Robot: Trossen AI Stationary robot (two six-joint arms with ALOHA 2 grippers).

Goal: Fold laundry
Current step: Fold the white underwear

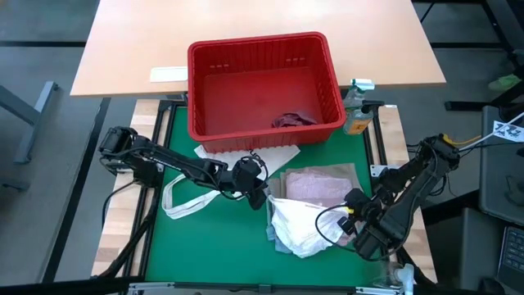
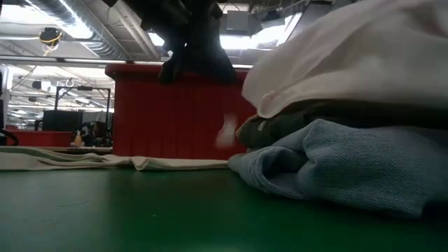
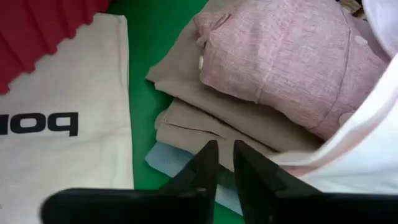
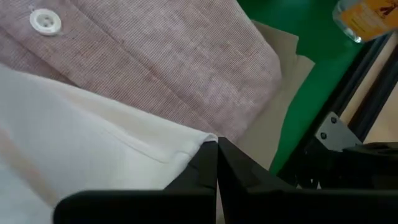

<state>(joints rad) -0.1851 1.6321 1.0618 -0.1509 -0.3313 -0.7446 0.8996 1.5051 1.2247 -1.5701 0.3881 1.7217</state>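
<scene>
A stack of folded laundry lies on the green mat: a beige garment with a mottled pink shirt on top, and a light blue piece and a dark grey-green one lower down. A white piece is draped over the stack's near side. A maroon garment lies in the red basket. My left gripper hovers at the stack's left edge, open by a narrow gap with nothing in it. My right gripper stands at the stack's right side, shut at the white piece's edge. My right gripper has the white piece by its edge, which runs right up to the shut fingertips; the fingers themselves hide the pinch. They come slanting down from the table's right side. The cloth spreads slack from there over the pink shirt.
A white tote bag with black lettering lies flat left of the stack, its handles toward the near left. The red basket stands at the mat's far edge. A small bottle stands at the far right, beside the black frame rail.
</scene>
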